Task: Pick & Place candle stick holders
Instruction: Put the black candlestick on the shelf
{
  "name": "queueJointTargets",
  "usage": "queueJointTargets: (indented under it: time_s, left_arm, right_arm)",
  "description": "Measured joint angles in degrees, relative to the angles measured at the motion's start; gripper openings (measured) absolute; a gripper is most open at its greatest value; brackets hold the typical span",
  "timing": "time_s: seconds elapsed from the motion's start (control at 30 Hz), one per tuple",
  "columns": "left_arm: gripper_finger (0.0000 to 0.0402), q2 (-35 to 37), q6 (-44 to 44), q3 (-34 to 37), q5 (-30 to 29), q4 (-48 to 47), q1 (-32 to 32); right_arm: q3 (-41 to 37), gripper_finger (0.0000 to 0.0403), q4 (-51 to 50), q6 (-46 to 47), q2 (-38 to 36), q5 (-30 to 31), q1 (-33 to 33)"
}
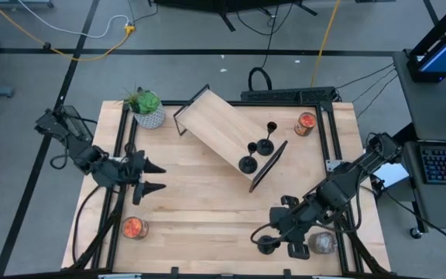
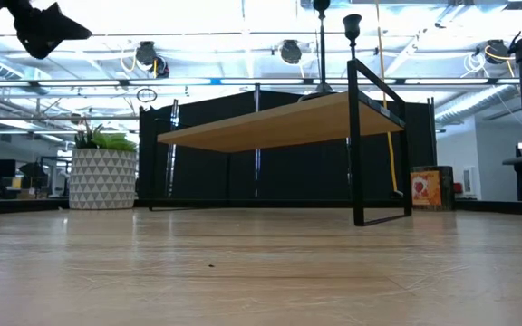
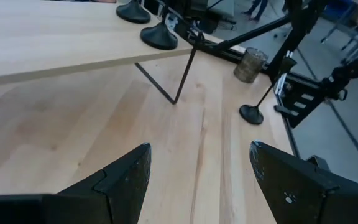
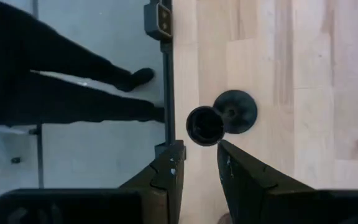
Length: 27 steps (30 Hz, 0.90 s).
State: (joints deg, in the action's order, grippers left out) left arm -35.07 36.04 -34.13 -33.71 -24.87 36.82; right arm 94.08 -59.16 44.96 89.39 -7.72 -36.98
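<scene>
My right end effector (image 4: pixel 199 163) hangs directly over a candle stick holder (image 4: pixel 219 121) at the bench's (image 1: pixel 207 209) five o'clock edge, fingers parted and grasping nothing. The step in hand is the pick: next I must descend and close on its stem. Two holders (image 1: pixel 255 147) already stand on the small shelf (image 1: pixel 219 128) toward twelve. A jar (image 1: pixel 321 242) sits just beside me. My left end effector (image 1: pixel 155 177) waits released at nine o'clock.

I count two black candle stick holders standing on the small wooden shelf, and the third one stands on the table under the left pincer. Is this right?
Not quite. The third candle stick holder stands under the right pincer, not the left; the high view shows this. The left pincer hangs open and empty at the table's other side. Two candle stick holders do stand on the wooden shelf.
</scene>
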Motion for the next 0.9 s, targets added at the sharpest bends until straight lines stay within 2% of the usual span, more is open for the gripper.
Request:
queueJointTargets:
  time_s: [0.2,0.57,0.9]
  left_arm:
    - [0.0282,3.06,-0.15,2.19,-0.92,0.49,0.72]
    - [0.0282,2.89,-1.98,2.19,-0.94,0.71,0.8]
    - [0.0282,2.9,-2.76,2.19,-0.86,1.33,0.76]
  right_arm:
    - [-0.07,0.0089,0.52,7.08,0.83,-1.33,0.0]
    - [-0.07,0.0094,-0.3,16.72,1.35,-1.4,0.27]
    - [-4.86,0.0179,2.13,22.24,1.3,-1.53,0.27]
